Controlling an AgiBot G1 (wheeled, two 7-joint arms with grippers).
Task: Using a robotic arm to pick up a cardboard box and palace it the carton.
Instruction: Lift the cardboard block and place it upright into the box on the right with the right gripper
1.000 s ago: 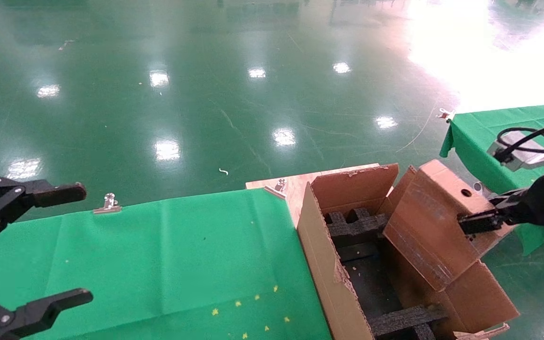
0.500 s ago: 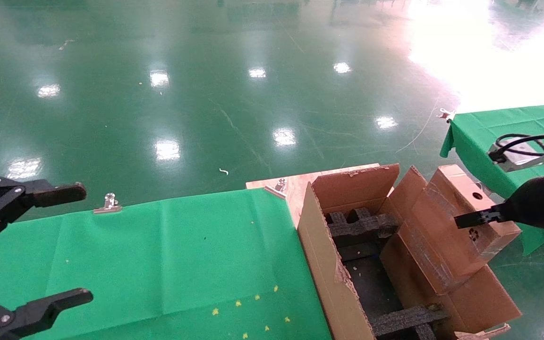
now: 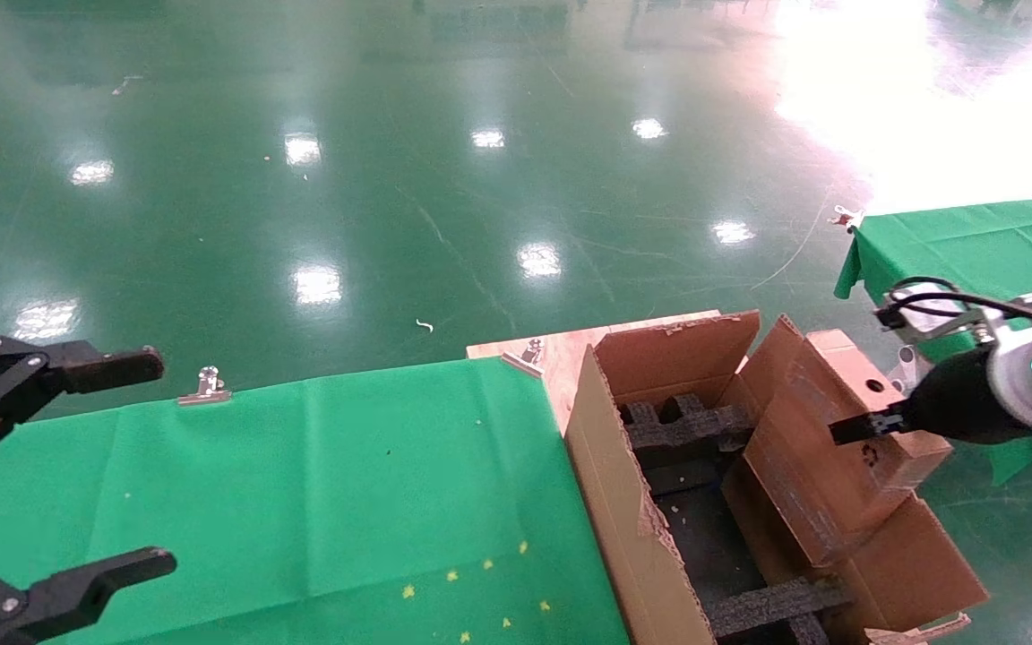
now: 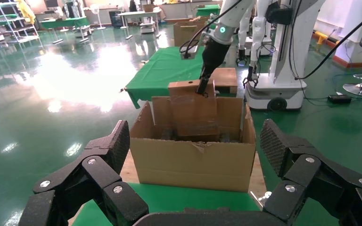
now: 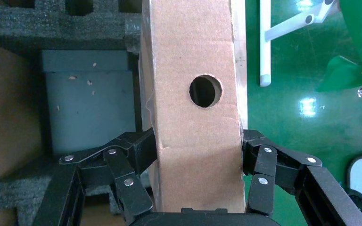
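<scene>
Head view: my right gripper (image 3: 847, 428), at the end of the robotic arm (image 3: 1018, 381), is clamped on the broad faces of the cardboard box (image 3: 829, 448), which hangs tilted over the carton's (image 3: 610, 502) right side, its lower end leaning against the carton's right flap. Its long axis slopes down toward the black foam inserts (image 3: 677, 425), so by my reckoning the drop is short and toward the carton's middle. My left gripper (image 3: 50, 475) waits with fingers spread, well apart from the carton over the green cloth (image 3: 328, 484).
</scene>
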